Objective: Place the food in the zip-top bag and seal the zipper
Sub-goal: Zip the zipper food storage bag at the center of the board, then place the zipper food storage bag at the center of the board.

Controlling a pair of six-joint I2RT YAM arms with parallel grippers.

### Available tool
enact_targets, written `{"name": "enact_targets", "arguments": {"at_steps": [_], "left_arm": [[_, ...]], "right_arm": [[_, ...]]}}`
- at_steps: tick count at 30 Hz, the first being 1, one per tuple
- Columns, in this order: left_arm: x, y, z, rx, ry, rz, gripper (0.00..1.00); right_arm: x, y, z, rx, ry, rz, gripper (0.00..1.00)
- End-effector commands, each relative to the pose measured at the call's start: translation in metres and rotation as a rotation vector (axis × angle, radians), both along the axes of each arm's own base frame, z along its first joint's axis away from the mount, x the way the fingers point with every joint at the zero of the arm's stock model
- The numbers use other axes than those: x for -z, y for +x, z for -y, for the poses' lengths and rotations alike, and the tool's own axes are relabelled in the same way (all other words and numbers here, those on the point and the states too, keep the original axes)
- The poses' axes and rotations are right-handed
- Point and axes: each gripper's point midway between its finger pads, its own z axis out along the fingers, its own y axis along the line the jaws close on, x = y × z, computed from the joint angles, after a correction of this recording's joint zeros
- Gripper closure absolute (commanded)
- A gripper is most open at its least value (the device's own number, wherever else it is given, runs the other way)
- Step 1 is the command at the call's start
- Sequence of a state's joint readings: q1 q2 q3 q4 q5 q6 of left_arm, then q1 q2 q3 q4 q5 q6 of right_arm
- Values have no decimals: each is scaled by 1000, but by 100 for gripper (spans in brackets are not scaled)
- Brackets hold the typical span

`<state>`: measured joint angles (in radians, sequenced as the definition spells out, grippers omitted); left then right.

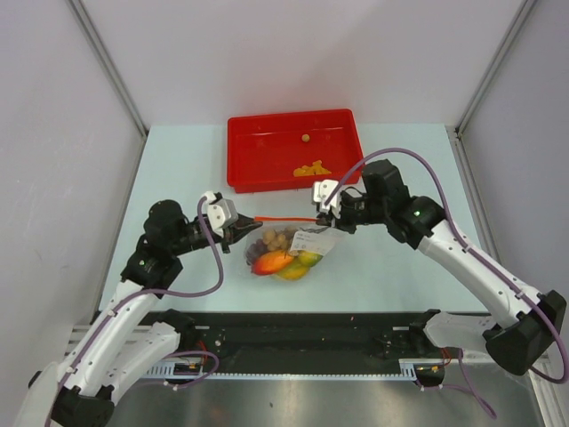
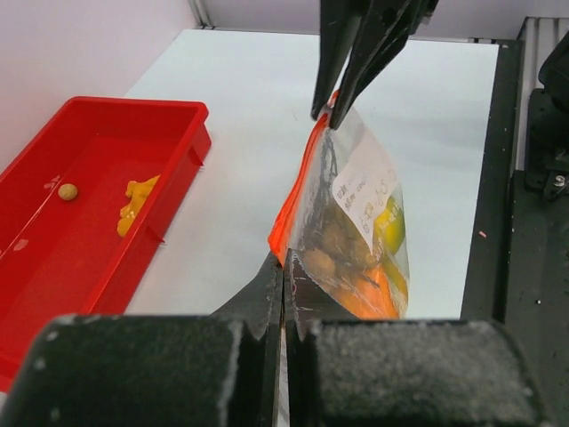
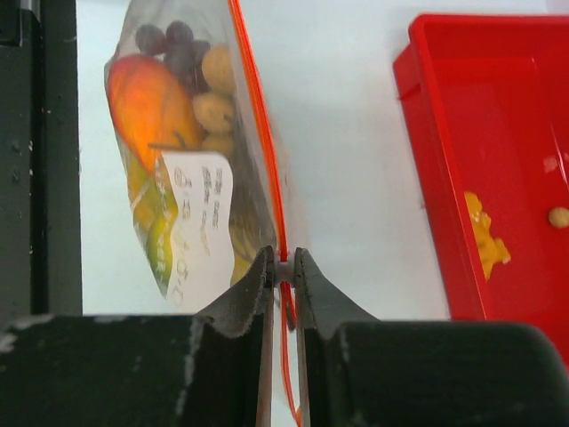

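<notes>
The clear, crinkly zip-top bag [image 1: 286,252] stands upright on the pale surface [image 1: 178,169], near the glossy red rectangular tray [image 1: 247,153]. Its thin red-orange zipper [image 1: 286,218] is pulled straight. The left fingers [image 2: 267,298] are clenched on 1 end of the strip and the right fingers [image 3: 258,289] pinch the other. Inside bulge smooth mangoes [image 3: 147,102], purple grapes [image 3: 169,40] and tan balls [image 3: 213,111] behind a white label [image 3: 200,222]. Orange chunks [image 1: 311,168] and 1 tan bead [image 1: 305,138] lie in the tray.

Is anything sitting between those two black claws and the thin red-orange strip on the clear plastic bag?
Nothing visible does. The left gripper is shut on one end of the thin red-orange zipper strip on the clear plastic bag, and the right gripper pinches the other end.
</notes>
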<state>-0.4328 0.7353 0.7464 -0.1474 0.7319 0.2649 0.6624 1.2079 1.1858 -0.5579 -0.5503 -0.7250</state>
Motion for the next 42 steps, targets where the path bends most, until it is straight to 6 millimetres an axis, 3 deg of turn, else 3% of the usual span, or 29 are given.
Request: {"name": "enact_targets", "arguments": {"at_steps": [1,10,17,22,26,27,30,33,35,37,38,39,41,42], "left_arm": [[-39,7,-13,-87,-67,84,100],[-40,25,-23,-178,-59,71,100],[-37,38,-23,-202,-42,50,100],[-23,9,-10,-43,13,10,100],[-3,-28,-5,77,73,-3,100],[3,-39,-3,109,89,-21,100],[12,-54,-1,134,97,-62,100],[23,-48,1,93,82,-132,100],[38,-28,3,9,83,-201,100],[51,-11,6,-45,96,-254,100],[65,8,7,-107,124,-297,100],[72,17,7,-141,136,-319,100],[83,39,7,-205,156,-333,100],[98,50,6,-234,181,-370,100]], "right_arm": [[8,-1,40,72,-74,-12,100],[24,2,96,153,-139,-19,100],[21,1,117,189,-144,-6,100],[8,-14,113,173,-117,22,100],[-4,-42,113,167,-102,35,100],[-6,-58,112,151,-93,25,100],[-7,-83,111,130,-102,18,100],[-1,-74,114,215,-146,1,100],[10,-60,118,268,-205,-10,100],[24,-36,115,302,-251,-23,100],[27,-25,114,314,-255,-18,100],[24,-7,107,329,-229,13,100],[41,26,106,366,-259,1,100],[38,44,103,386,-235,34,100]]}}
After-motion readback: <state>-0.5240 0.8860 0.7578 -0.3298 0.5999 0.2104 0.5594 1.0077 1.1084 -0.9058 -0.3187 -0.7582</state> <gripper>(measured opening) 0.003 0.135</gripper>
